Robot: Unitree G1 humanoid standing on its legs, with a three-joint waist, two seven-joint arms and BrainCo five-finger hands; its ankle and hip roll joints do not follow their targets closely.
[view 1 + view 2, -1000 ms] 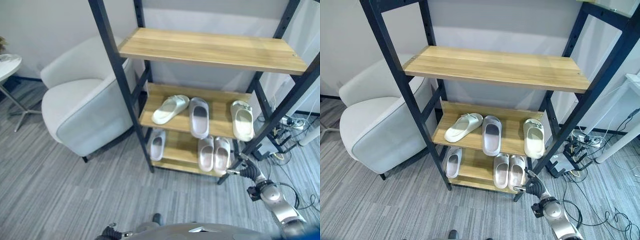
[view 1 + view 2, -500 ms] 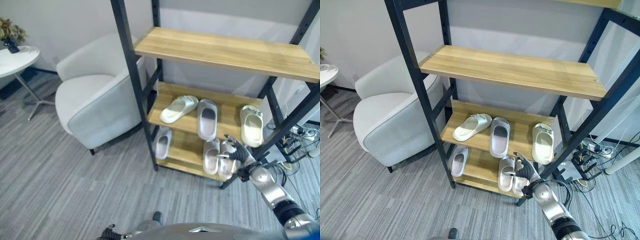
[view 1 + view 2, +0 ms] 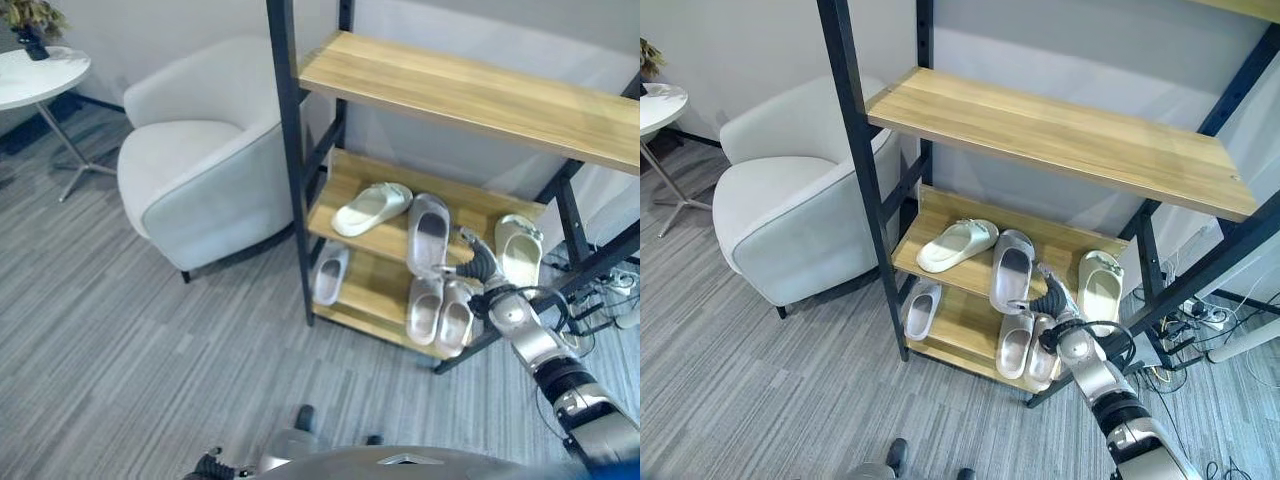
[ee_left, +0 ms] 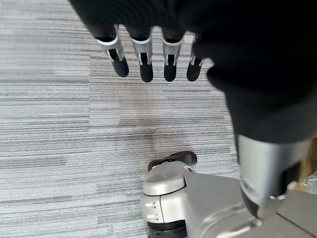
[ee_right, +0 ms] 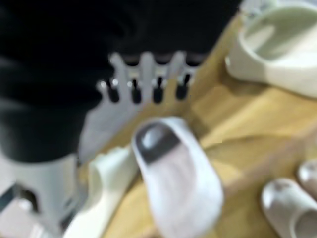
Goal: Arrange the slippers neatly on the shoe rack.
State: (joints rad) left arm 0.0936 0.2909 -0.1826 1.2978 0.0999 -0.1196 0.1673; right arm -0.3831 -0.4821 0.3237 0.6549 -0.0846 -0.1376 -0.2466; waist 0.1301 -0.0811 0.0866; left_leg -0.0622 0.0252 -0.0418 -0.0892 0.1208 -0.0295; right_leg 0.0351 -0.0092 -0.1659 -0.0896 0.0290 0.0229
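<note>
Three slippers lie on the rack's middle shelf (image 3: 350, 180): a cream slipper (image 3: 372, 208) lying askew at the left, a grey slipper (image 3: 428, 235) in the middle, and another cream slipper (image 3: 520, 250) at the right. On the bottom shelf a lone grey slipper (image 3: 330, 273) lies at the left and a pale pink pair (image 3: 440, 312) at the right. My right hand (image 3: 478, 270) hovers at the middle shelf's front edge, between the grey slipper and the right cream one, fingers (image 5: 143, 79) straight and holding nothing. My left hand (image 4: 143, 59) hangs open over the floor.
A white armchair (image 3: 200, 170) stands close to the rack's left post (image 3: 290, 150). A small round white table (image 3: 35, 75) is at the far left. The top shelf (image 3: 470, 95) is bare wood. Cables and a power strip (image 3: 1200, 315) lie on the floor right of the rack.
The camera has shifted. My right hand has risen from beside the pink pair on the bottom shelf to the middle shelf's front edge. The slippers lie as before.
</note>
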